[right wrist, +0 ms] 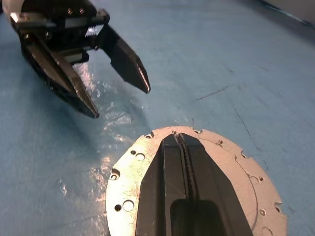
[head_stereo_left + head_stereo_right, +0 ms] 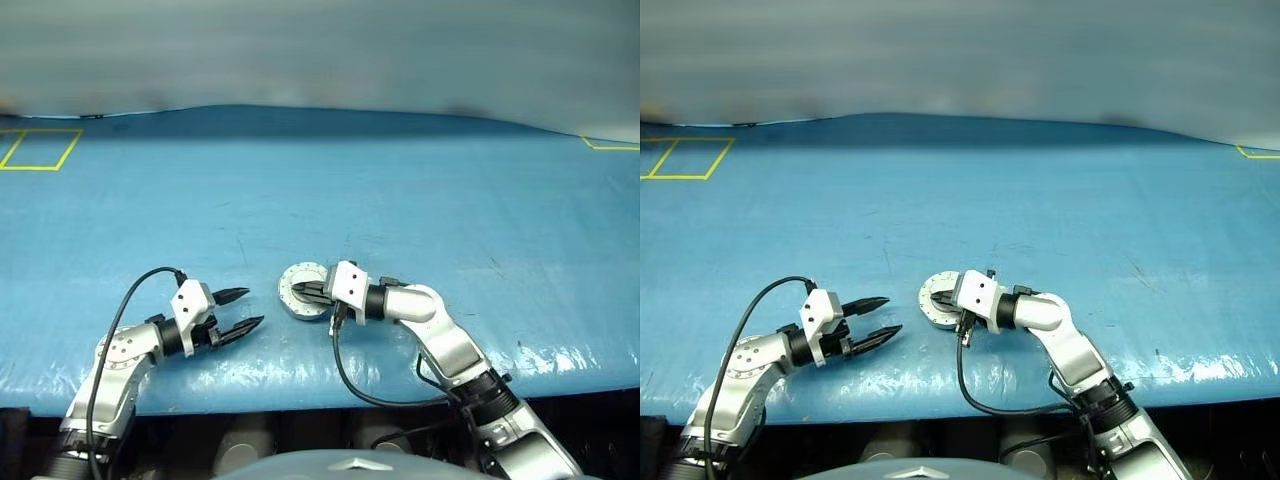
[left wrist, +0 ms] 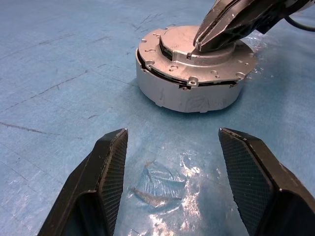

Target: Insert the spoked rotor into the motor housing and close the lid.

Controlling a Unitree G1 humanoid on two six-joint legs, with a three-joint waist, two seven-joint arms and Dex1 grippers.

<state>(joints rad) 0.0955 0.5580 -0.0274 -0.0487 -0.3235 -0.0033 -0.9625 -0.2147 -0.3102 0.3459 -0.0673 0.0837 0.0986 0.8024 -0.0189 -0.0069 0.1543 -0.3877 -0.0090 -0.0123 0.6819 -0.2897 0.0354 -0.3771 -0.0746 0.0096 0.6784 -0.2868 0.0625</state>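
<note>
Blue mat (image 2: 420,200) spread wide across the table, scuffed with fine dark scratches and glossy with crinkled glare along the near edge. Marked with yellow tape outlines (image 2: 38,149) at the far left corner and again at the far right. Backed by a plain pale grey wall (image 2: 320,50) beyond the far edge.

Near the front middle sat the motor housing (image 3: 189,93), a round silver can, with the lid (image 3: 197,59) on top, plain silver face and raised centre upward. Showed a thin dark gap between lid rim and can on the side facing the left arm, so seating could not be judged fully. Rotor nowhere to be made out, presumably hidden under the lid.

Right gripper (image 1: 183,147) pressed shut, fingers together, tips resting on the raised centre of the lid, holding nothing between them.

Left gripper (image 2: 243,309) spread open and empty, low over the mat just beside the housing, apart from it, pointed toward it.
</note>
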